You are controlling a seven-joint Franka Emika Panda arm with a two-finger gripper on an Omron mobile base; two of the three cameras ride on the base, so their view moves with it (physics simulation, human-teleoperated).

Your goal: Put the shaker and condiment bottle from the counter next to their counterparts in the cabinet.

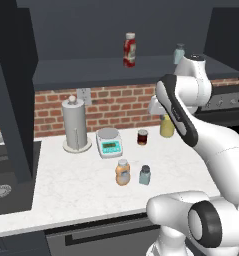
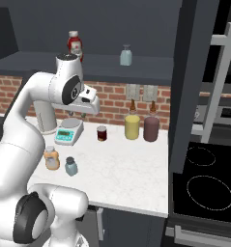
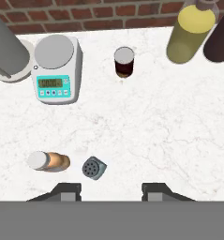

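Nearest the lens in the hand view, the gripper [image 3: 112,190] shows its two dark finger tips at the bottom edge, spread wide apart with bare counter between them and nothing held. Just above and left of them stands the shaker [image 3: 93,168], its dark perforated cap facing up, and close on its left, apart from it, the condiment bottle [image 3: 48,161] with its white cap. In the left base view the same pair sits at lower centre on the counter [image 1: 81,195], the shaker [image 1: 144,175] right of the condiment bottle [image 1: 122,172]. Further back lie a kitchen scale [image 3: 57,69] with a teal display at upper left, a small dark-red jar [image 3: 124,61] at upper centre, and a yellow flask [image 3: 189,33] beside a dark maroon flask [image 2: 151,127] at upper right. A grey paper towel holder [image 1: 76,125] stands left of the scale against the brick wall [image 1: 116,102]. At the top of the base views the cabinet [image 1: 116,72] shelf carries the red bottle [image 1: 129,49] and, well to its right, the pale blue shaker [image 2: 126,55]. A black stovetop [image 2: 209,188] fills the lower right of the right base view
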